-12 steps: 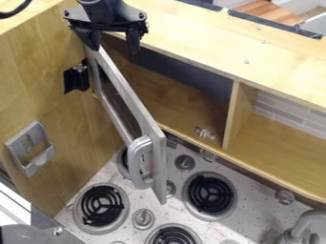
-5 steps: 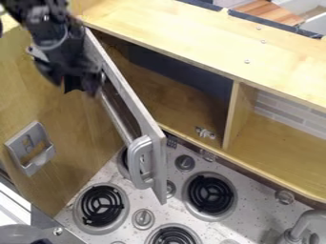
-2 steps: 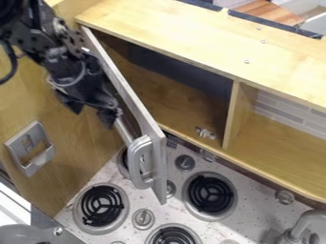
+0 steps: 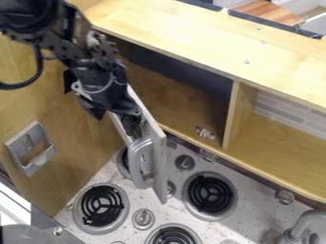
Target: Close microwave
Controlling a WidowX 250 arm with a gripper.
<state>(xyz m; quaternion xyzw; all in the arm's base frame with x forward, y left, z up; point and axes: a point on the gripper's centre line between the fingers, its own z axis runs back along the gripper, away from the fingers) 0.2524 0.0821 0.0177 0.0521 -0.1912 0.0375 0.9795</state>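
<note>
Black claw (image 4: 115, 122), fingers spread, hangs outside the open microwave door (image 4: 160, 169), whose long axis runs eleven to five o'clock; its handle (image 4: 134, 164) lies toward five, and closing likely needs a push toward two.

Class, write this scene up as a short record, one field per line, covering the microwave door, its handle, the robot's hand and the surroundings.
Microwave door: open, swung out over the stove
Handle: grey, on the door's outer face
Hand: open, on the door's outer side, above the handle; contact unclear
Stove: speckled top, black coil burners
Faucet: lower right corner
Metal holder: on the left wooden panel
</note>
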